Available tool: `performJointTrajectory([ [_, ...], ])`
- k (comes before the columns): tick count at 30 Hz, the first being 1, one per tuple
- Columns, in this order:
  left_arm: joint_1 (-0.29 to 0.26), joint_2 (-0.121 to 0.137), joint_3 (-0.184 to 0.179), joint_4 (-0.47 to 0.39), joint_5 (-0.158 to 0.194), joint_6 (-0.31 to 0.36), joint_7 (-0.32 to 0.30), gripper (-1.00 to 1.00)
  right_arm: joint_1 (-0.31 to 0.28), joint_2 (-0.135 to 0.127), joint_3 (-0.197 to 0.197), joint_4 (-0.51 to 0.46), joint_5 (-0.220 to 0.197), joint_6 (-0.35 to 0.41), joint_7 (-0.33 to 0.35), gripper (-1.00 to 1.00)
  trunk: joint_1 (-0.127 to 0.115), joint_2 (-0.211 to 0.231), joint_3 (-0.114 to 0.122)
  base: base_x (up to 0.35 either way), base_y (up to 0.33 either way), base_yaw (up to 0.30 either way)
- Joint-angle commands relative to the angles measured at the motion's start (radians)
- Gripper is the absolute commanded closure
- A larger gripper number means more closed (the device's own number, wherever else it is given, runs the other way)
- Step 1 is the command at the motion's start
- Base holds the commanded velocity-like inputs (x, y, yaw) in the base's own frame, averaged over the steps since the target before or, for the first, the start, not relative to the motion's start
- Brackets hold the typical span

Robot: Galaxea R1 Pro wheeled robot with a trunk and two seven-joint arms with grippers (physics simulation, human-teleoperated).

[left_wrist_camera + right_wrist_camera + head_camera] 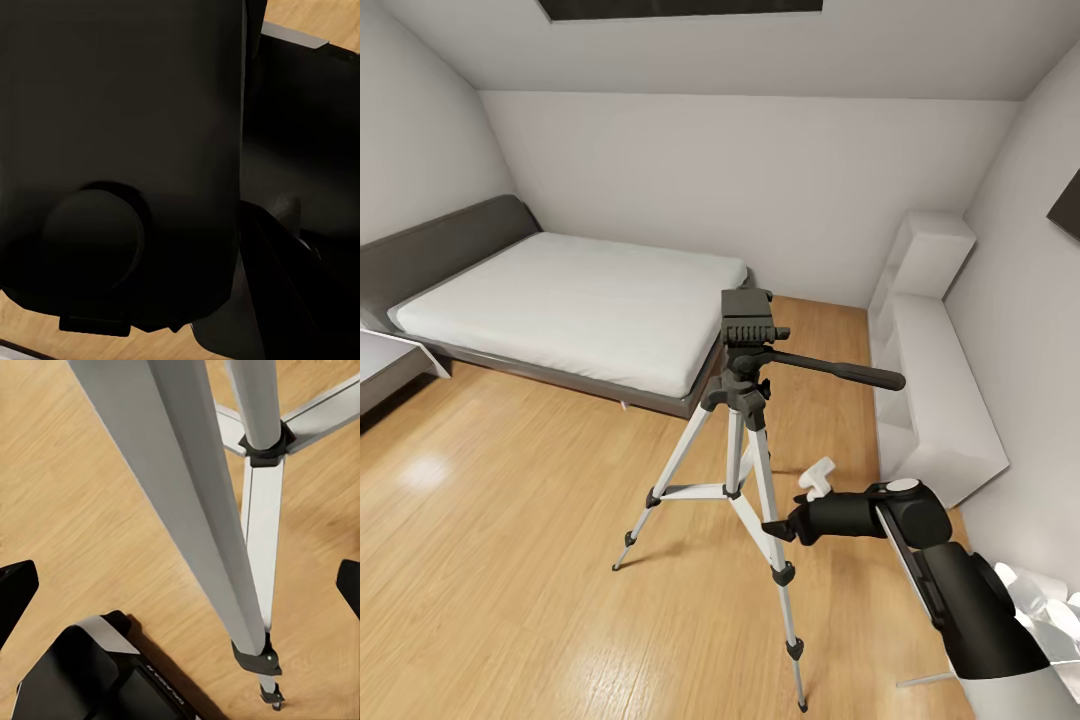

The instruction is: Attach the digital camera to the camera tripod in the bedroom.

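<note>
The right gripper sits low beside the camera tripod, level with the lower part of the near right leg. In the right wrist view its two dark fingertips stand at opposite edges, spread wide with nothing between them but floor and the leg passing ahead. The left wrist view shows a smooth, matt black body with a round boss close against the lens; whether the left gripper is spread or pressed together cannot be told. The digital camera cannot be identified with certainty; the dark, rounded-corner object near the tripod foot is the robot's own base.

The tripod legs are flat-sided silver metal, probably light and stiff, with black collars and feet. The stance looks easy to tip, so side contact with a leg should be avoided. The dark grey head has a flat top plate, the likely mounting face; the long black pan handle projects right. A small hard camera body is best taken across its flat sides.

The light wood floor is glossy. The grey bed lies far left.
</note>
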Motion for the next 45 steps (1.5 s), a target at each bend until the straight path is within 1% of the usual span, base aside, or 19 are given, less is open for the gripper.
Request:
performJointTrajectory([
  [1,-0.001,0.0,-0.008,0.001,0.008,-0.003,-0.005,1.0,-0.001,0.0,0.0,-0.001,0.01,0.003,0.009,-1.0,0.001,-0.002,-0.002,0.0,0.0,0.0],
  [6,-0.001,0.0,-0.008,0.001,0.009,-0.003,-0.005,1.0,-0.001,0.012,-0.011,-0.001,0.01,0.003,0.003,-1.0,0.001,-0.002,-0.002,0.0,0.0,0.0],
  [10,0.0,0.0,-0.008,0.001,0.008,-0.003,-0.005,1.0,-0.001,0.031,-0.043,-0.001,0.009,0.003,-0.003,-1.0,0.001,-0.002,-0.002,0.0,0.0,0.0],
  [15,0.0,0.0,-0.008,0.001,0.009,-0.003,-0.005,1.0,-0.001,0.048,-0.079,-0.001,0.009,0.001,-0.004,-1.0,0.001,-0.002,-0.002,0.0,0.0,0.0],
  [18,-0.001,0.0,-0.008,0.001,0.009,-0.003,-0.005,1.0,-0.001,0.052,-0.088,-0.001,0.009,0.001,-0.005,-1.0,0.001,-0.002,-0.002,0.0,0.0,0.0],
  [23,-0.001,0.0,-0.008,0.001,0.009,-0.003,-0.005,1.0,-0.001,0.058,-0.096,0.0,0.009,0.001,-0.006,-1.0,0.001,-0.002,-0.002,0.0,0.0,0.0],
  [27,0.0,0.0,-0.008,0.001,0.009,-0.003,-0.005,1.0,-0.001,0.073,-0.098,0.001,0.009,0.001,-0.006,-1.0,0.001,-0.002,-0.002,0.0,0.0,0.0],
  [32,0.0,0.0,-0.008,0.001,0.009,-0.003,-0.005,1.0,-0.001,0.103,-0.098,0.001,0.01,0.0,-0.015,-1.0,0.001,-0.002,-0.002,0.0,0.0,0.0],
  [34,-0.001,0.0,-0.008,0.001,0.009,-0.003,-0.005,1.0,-0.001,0.11,-0.098,0.001,0.01,0.0,-0.019,-1.0,0.001,-0.002,-0.002,0.0,0.0,0.0],
  [45,0.0,0.0,-0.008,0.001,0.008,-0.003,-0.005,1.0,-0.001,0.131,-0.098,0.003,0.011,-0.009,-0.032,-1.0,0.001,-0.002,-0.002,0.0,0.0,0.0],
])
